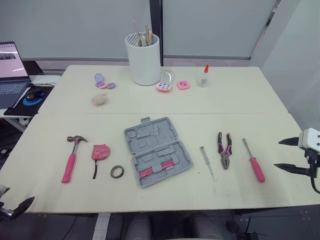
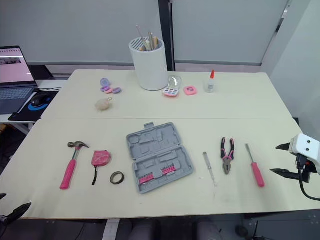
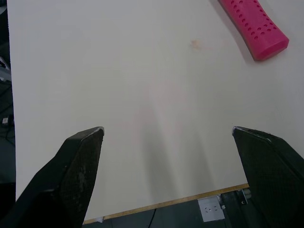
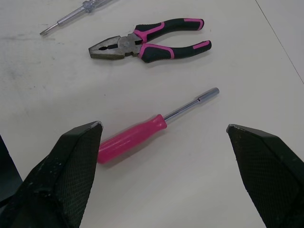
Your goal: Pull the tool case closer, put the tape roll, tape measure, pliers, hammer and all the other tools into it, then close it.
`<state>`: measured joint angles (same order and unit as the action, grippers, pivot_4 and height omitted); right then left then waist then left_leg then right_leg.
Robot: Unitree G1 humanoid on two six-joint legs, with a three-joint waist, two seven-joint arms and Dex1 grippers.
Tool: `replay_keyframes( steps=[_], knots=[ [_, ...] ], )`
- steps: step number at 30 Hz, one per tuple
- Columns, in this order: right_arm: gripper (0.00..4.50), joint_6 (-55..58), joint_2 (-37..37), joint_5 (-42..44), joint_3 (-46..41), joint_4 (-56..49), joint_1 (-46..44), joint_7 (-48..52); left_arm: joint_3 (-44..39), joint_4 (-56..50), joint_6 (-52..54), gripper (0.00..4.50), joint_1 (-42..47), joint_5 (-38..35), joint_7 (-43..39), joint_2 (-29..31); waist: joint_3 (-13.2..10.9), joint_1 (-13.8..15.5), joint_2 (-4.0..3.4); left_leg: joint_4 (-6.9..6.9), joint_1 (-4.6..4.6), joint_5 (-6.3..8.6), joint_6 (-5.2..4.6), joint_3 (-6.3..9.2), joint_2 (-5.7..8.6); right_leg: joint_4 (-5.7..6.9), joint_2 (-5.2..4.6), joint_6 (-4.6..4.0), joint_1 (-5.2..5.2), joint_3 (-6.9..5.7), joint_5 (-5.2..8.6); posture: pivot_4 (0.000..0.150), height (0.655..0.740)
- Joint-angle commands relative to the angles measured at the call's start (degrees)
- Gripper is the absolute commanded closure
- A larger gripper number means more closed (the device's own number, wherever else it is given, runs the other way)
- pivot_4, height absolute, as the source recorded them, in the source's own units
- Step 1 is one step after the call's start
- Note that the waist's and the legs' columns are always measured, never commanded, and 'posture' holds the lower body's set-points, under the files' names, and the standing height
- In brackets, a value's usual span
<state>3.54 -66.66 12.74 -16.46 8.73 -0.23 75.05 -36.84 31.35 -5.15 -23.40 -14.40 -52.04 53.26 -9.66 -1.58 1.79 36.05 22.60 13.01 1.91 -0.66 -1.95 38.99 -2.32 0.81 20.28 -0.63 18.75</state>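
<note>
Tool case (image 1: 157,151) lies open and angled, mid-bench, with a bare strip of bench (image 1: 165,197) between it and the near edge. On its left the tape roll (image 1: 117,172) sits just beside it, then the tape measure (image 1: 100,152) and hammer (image 1: 71,159), all apart. On its right lie the tester screwdriver (image 1: 207,162), pliers (image 1: 224,149) and pink nut driver (image 1: 254,161), with gaps between.

Left tool (image 3: 166,132) is spread wide and empty at the near-left corner. Its wrist view catches the hammer's dimpled handle end.

Right tool (image 1: 278,154) is spread wide and empty over the right margin, near the driver. Its wrist view shows the driver's hollow socket tip.

The left wrist view's edge cuts off the hammer (image 3: 254,26) mid-handle.
</note>
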Motion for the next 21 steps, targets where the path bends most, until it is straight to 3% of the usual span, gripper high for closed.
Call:
replay_keyframes(
  steps=[1, 7, 21],
  knots=[
    [0.02, -0.5, -1.1, 0.3, -1.0, -0.8, -0.3, 0.2, -0.6, -2.8, 2.3, 0.00, -0.1, -1.2, 0.2, -0.1, 0.0, 0.0, 0.00, 0.00, 0.00, 0.00, 0.00, 0.00, 0.00, 0.00, 0.00, 0.00, 0.00, 0.00, 0.00, 0.150, 0.7376],
    [0.02, -0.2, -0.9, 0.3, -1.4, -1.0, 0.5, 0.0, -0.9, -6.3, 6.5, 0.00, -0.3, -1.1, 1.9, -0.8, 0.0, 0.0, 0.00, 0.00, 0.01, 0.00, 0.00, 0.01, 0.01, 0.00, 0.00, 0.00, -0.01, 0.00, 0.00, 0.150, 0.7376],
    [0.02, 4.7, -0.9, 1.5, -0.7, -1.7, 0.4, 0.6, -3.0, -9.5, 10.9, 0.00, -2.2, -6.4, -5.7, -1.2, 0.0, 0.0, -0.01, 0.00, 0.00, 0.00, 0.00, 0.00, 0.01, 0.00, 0.01, 0.00, 0.00, 0.00, 0.00, 0.150, 0.7376]
  ],
)
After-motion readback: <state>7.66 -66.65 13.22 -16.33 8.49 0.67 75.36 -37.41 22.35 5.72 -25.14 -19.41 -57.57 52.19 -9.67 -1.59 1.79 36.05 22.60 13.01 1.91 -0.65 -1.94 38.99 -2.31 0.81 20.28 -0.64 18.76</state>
